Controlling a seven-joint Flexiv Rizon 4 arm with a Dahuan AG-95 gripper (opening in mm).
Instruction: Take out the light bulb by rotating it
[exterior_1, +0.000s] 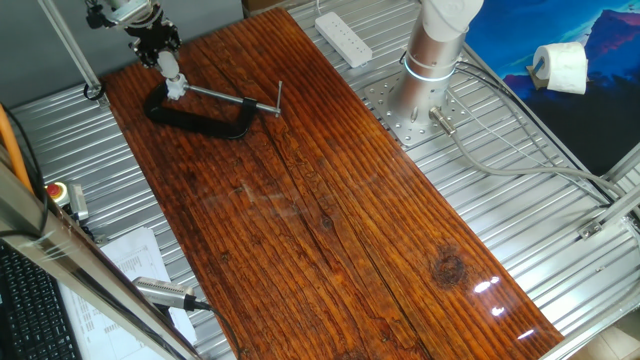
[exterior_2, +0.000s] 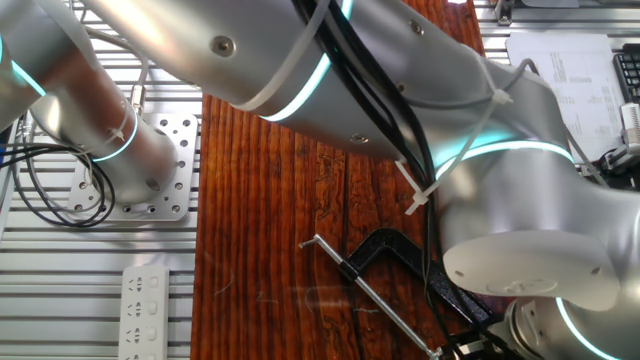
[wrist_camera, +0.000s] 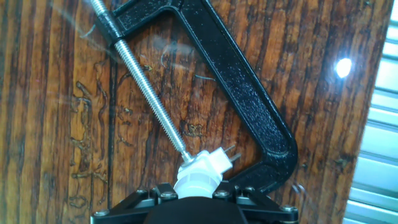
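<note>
Right now the hand (exterior_1: 166, 62) sits over the far left corner of the wooden worktop (exterior_1: 330, 230), pointing down at the jaw end of the black C-clamp (exterior_1: 200, 117). In the hand view its dark body fills the bottom edge, and a white rounded piece, the light bulb (wrist_camera: 198, 183), pokes out from it. The fingers themselves are hidden in every view, so I cannot tell how wide they stand, though in the first fixed view the bulb's white shape hangs directly below the hand, as if gripped.

Just beyond the bulb sits a white angular socket piece (wrist_camera: 212, 162) with two thin metal pins, pressed between the tip of the clamp's steel screw bar (wrist_camera: 144, 88) and the clamp's lower jaw. The bulb touches this piece; whether its screw base is in or out cannot be seen.

The clamp lies flat on the worktop, its screw bar running away from the hand to a small cross handle (exterior_1: 279, 97).

Farther out, the arm's silver base (exterior_1: 432, 62) is bolted to a plate beside the worktop, a white power strip (exterior_1: 343, 38) lies near it, and a paper roll (exterior_1: 560, 67) rests on the blue cloth at the right.
</note>
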